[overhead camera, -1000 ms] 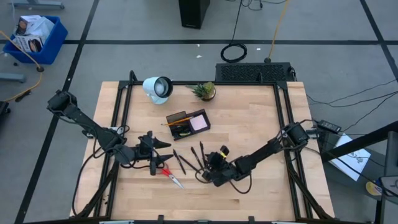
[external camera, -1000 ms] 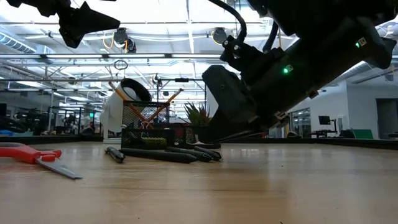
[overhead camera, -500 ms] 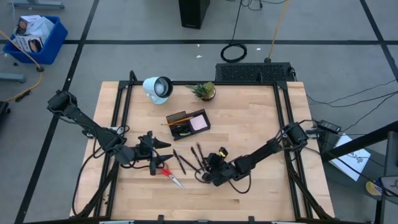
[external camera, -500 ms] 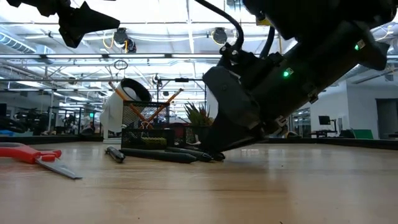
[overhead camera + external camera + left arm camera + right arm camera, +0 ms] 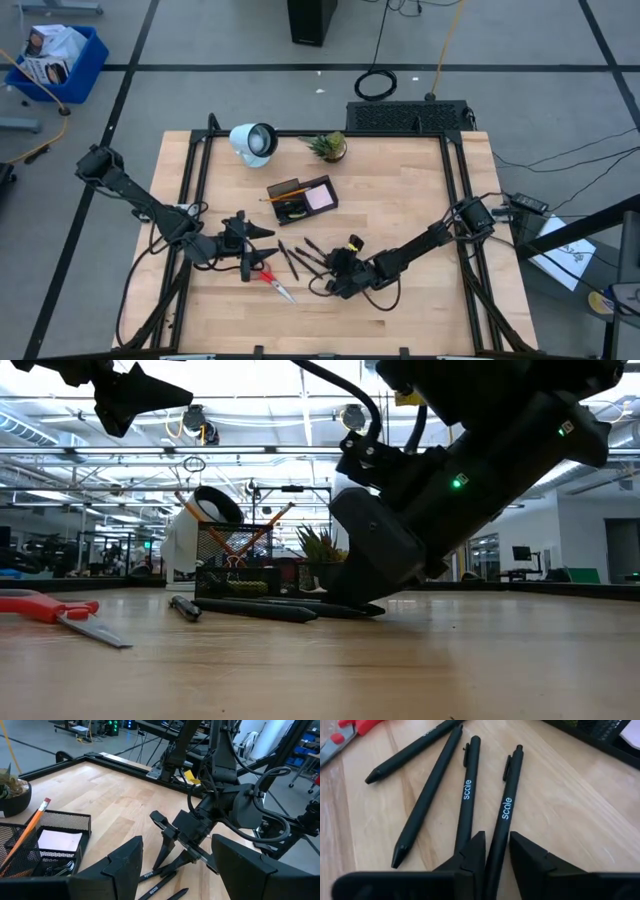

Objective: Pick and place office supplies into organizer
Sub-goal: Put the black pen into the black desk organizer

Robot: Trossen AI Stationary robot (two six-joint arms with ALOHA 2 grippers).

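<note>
Several black pens lie flat on the wood near the table's middle (image 5: 300,256), lettered "scale" in the right wrist view (image 5: 467,795). Red-handled scissors (image 5: 275,283) lie to their left (image 5: 50,610). The black mesh organizer (image 5: 290,190) stands farther back and holds an orange pencil and a pink pad (image 5: 60,840). My right gripper (image 5: 335,268) is down at the pens and shut on one (image 5: 497,847). My left gripper (image 5: 250,248) hangs open above the scissors, its fingers wide apart (image 5: 175,870). My right gripper pinches one black pen between its two fingers (image 5: 475,852), on the stretch away from the clip end (image 5: 498,836). The fingers slant down from the table's right. The pen runs straight out between them and lies flat on the table.
A white round lamp (image 5: 253,140) and a small potted plant (image 5: 328,147) stand at the far edge behind the organizer. A black frame rails the table's sides (image 5: 195,180). Bare wood lies right of the pens and along the near edge.
My right gripper has moved down, tipping lower until its fingertips reach the table among the pens. My left arm has kept still.
</note>
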